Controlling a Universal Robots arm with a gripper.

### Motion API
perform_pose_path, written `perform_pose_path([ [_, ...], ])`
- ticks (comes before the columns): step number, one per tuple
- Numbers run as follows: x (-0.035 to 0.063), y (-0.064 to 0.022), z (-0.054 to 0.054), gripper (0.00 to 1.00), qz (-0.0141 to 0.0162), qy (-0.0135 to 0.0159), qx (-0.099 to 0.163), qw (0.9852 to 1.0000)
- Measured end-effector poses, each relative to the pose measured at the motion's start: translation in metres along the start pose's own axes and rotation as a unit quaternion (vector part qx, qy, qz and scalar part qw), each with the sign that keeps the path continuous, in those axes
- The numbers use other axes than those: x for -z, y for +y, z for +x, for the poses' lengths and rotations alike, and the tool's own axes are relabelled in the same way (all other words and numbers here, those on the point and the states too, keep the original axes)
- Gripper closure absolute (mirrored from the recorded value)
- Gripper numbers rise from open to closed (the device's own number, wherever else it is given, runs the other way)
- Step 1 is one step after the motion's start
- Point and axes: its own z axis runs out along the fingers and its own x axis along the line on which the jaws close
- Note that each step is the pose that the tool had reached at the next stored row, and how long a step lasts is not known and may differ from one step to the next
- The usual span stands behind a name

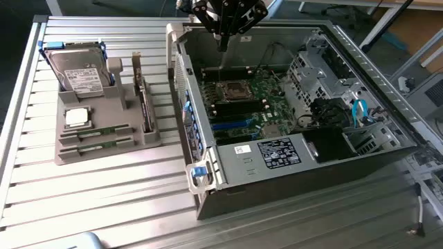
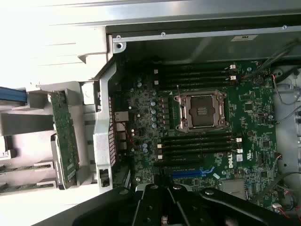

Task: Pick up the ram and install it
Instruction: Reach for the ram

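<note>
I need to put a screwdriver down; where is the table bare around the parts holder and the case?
Bare slatted table lies at the exterior view's bottom left, below the grey parts holder and left of the computer case. The gap between them is narrow, and the case is crowded inside.

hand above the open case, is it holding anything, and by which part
Nothing is held. The hand is shut and empty over the computer case; one ram stick and its twin lie in the grey tray.
</note>
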Motion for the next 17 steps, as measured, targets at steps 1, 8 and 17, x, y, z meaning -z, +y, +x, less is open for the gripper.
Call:
perform_pose_path([
  [1,0.0000,0.0000,0.0000,0.89,0.0000,0.0000,0.000,1.0000],
  [8,0.0000,-0.0001,0.0012,0.89,0.0000,0.0000,0.000,1.0000],
  [17,0.0003,-0.0006,0.0080,0.89,0.0001,0.0001,0.000,1.0000],
])
